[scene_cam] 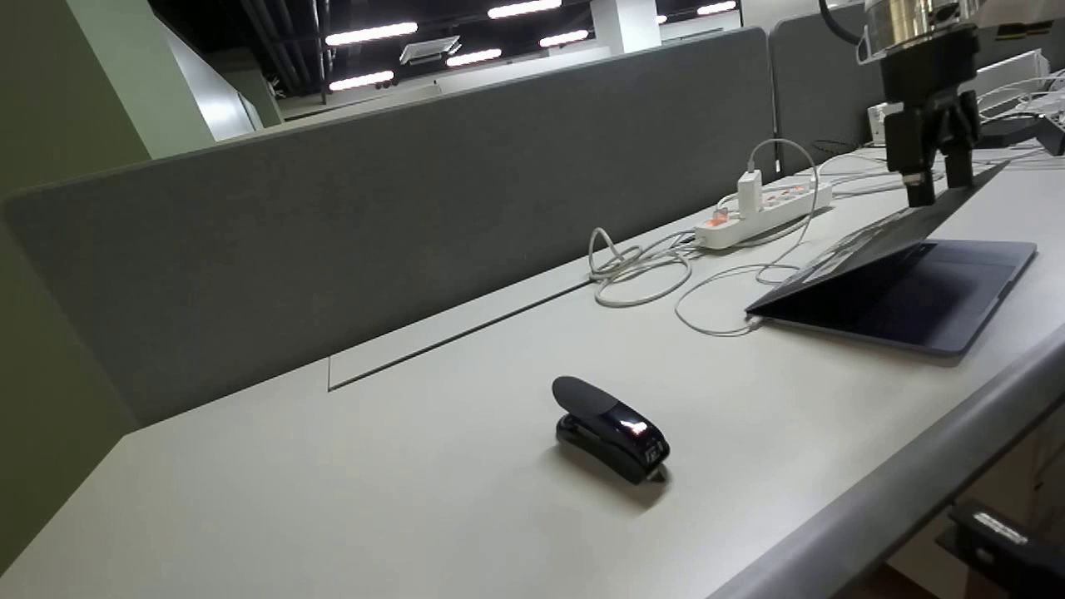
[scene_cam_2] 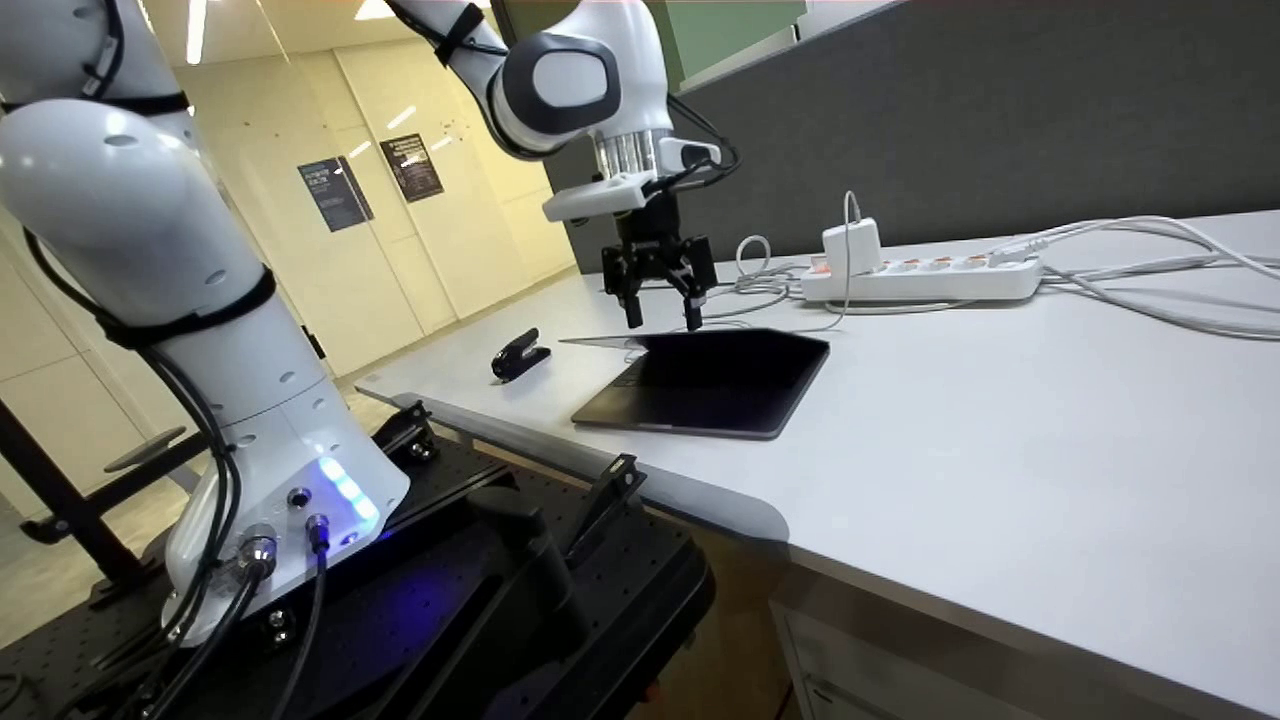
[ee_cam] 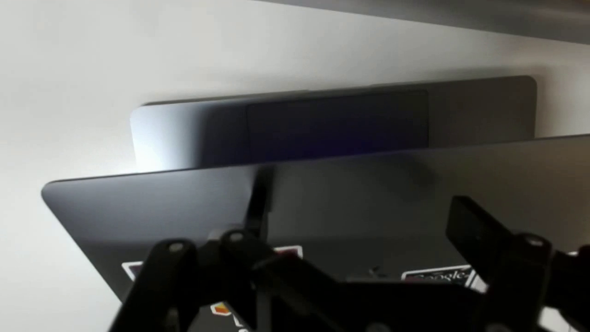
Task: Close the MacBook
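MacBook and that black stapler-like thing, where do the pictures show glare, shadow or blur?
Wrist view: the MacBook has bright glare at the left end of its base, and the claw looks blurred; in an exterior view, the stapler-like thing carries a small glint and casts a soft shadow.

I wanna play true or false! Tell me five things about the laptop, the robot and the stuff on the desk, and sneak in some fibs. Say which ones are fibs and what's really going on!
1. The laptop is partly open. True.
2. The black stapler is sitting on top of the laptop. False: it is on the desk, apart from the laptop.
3. The robot's tool is open. True.
4. The outside of the laptop's lid is totally plain. False: there are stickers on it.
5. A white plug is in the power strip. True.
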You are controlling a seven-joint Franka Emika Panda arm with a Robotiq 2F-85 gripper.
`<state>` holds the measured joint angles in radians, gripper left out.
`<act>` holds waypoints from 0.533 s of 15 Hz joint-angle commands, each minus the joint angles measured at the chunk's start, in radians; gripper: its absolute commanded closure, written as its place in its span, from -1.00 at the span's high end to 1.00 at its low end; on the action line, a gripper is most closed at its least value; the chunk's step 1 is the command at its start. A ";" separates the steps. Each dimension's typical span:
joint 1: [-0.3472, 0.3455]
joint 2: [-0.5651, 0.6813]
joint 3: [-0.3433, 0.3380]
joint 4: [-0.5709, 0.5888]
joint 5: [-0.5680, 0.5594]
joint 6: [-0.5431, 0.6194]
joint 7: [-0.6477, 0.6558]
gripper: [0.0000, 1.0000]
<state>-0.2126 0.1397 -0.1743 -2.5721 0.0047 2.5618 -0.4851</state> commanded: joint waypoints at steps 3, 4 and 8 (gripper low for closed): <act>-0.022 0.057 -0.012 -0.014 -0.048 0.042 0.036 1.00; -0.024 0.069 -0.014 -0.014 -0.058 0.052 0.040 1.00; -0.030 0.118 -0.019 -0.007 -0.078 0.088 0.058 1.00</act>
<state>-0.2374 0.2312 -0.1847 -2.5784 -0.0298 2.6176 -0.4842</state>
